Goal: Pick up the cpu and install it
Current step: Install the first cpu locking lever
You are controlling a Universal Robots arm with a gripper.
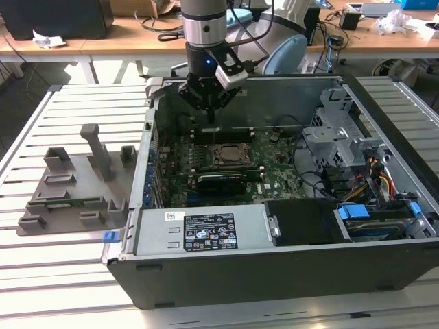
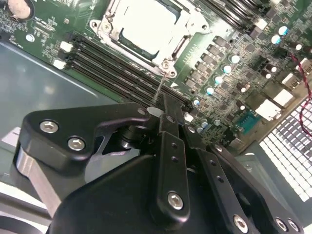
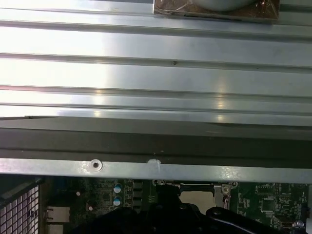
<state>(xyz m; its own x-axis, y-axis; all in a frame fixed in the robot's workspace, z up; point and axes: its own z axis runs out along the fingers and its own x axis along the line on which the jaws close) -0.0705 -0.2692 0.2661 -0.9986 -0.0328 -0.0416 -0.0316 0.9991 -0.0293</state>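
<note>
Cpu [image 2: 146, 27] shiny silver metal; table slats [image 3: 156, 73] smooth glossy metal.

No wording is legible from here: the black-and-white label [image 1: 209, 233] on the power supply [image 1: 151, 236], along the computer case's [image 1: 274, 274] front wall, carries print too fine to read.

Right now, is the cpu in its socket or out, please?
In: the cpu lies flat within the socket frame on the motherboard.

Open dark grey metal computer case [image 1: 274, 281] on a slatted silver metal surface [image 1: 75, 110].
A green motherboard [image 1: 274, 179] lies inside; grey plastic holder blocks [image 1: 75, 185] sit beside the case, on the exterior view's left.
</note>
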